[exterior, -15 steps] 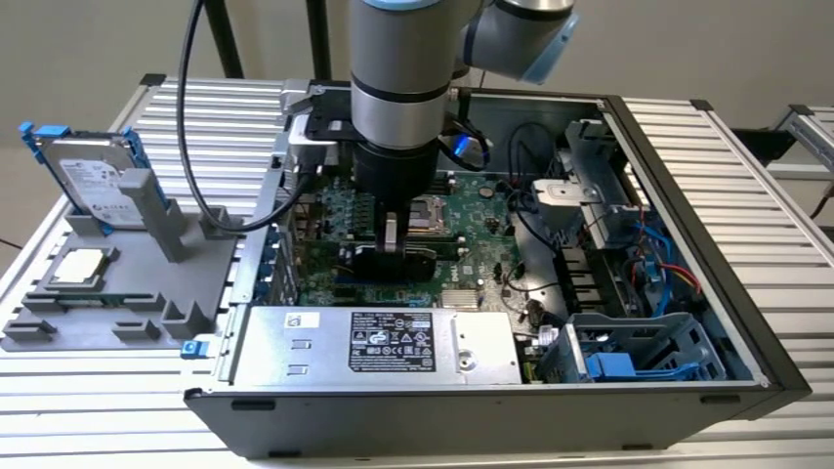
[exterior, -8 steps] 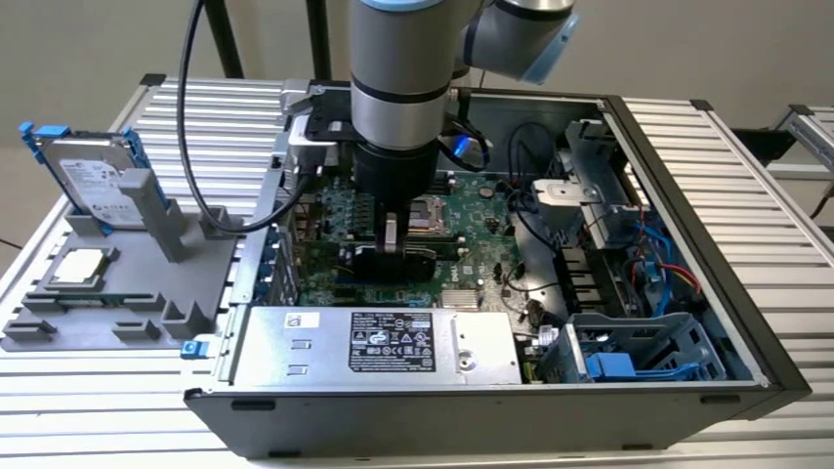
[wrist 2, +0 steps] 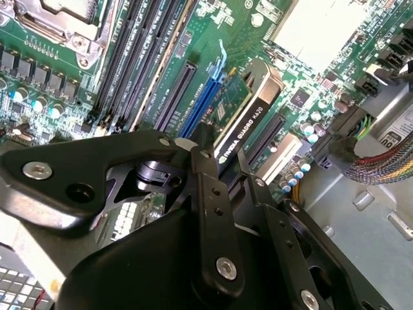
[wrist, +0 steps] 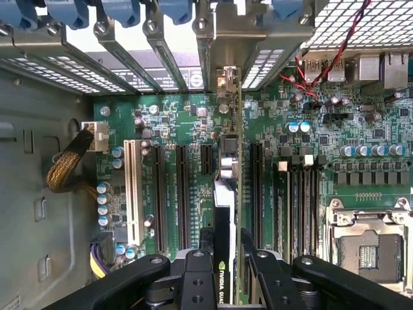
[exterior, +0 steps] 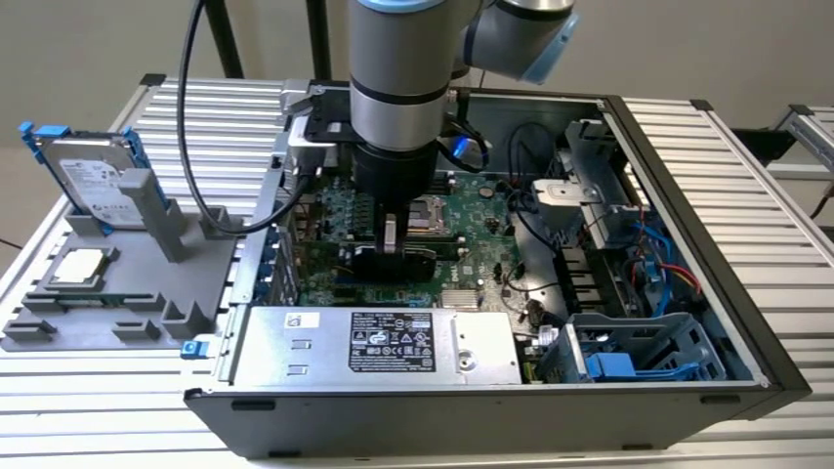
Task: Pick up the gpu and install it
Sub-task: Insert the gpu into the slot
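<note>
My gripper (exterior: 395, 256) reaches down into the open computer case (exterior: 678, 156), over the green motherboard (exterior: 489, 230). It is shut on the gpu (wrist 2: 248, 110), a thin card with a black shroud that stands on edge between the fingers (wrist 2: 201, 161). In the first wrist view the gpu (wrist: 227, 171) runs edge-on from my gripper (wrist: 226, 242) to the rear slot openings, its silver bracket (wrist: 229, 81) against them. In the second wrist view the card stands along the blue slot (wrist 2: 203, 97). Whether it is fully pressed in I cannot tell.
A grey fixture (exterior: 117, 303) on the exterior view's left holds a silver hard drive (exterior: 98, 181) with blue clips and a square processor chip (exterior: 78, 266). Inside the case are the power supply (exterior: 378, 342), a blue drive cage (exterior: 626, 357), cables (exterior: 658, 264) and the processor socket (wrist: 368, 248).
</note>
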You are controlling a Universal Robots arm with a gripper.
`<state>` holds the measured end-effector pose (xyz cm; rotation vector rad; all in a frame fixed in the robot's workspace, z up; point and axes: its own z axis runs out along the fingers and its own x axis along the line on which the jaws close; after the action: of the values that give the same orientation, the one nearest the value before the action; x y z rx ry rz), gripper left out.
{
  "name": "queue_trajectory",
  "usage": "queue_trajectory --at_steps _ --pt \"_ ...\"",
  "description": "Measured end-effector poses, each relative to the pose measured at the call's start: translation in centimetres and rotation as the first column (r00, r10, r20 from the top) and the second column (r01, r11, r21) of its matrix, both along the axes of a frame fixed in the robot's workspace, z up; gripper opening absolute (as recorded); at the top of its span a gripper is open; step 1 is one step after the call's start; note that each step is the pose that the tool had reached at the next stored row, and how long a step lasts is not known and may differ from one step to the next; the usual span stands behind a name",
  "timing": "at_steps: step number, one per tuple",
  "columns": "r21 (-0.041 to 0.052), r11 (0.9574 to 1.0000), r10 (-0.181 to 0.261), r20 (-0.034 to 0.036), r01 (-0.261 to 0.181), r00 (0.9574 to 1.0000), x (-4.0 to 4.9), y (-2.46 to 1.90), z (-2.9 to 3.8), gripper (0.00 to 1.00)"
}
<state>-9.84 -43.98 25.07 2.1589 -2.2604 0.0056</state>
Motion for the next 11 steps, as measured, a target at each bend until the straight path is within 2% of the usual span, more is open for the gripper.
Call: queue_trajectory --at_steps 5,11 --pt "0.0003 1.0000 0.002 0.0001 -0.002 1.0000 -0.01 0.05 0.27 0.00" --pt "-0.0003 0.9999 0.010 -0.0002 -0.010 0.9999 -0.01 0.29 0.30 0.00"
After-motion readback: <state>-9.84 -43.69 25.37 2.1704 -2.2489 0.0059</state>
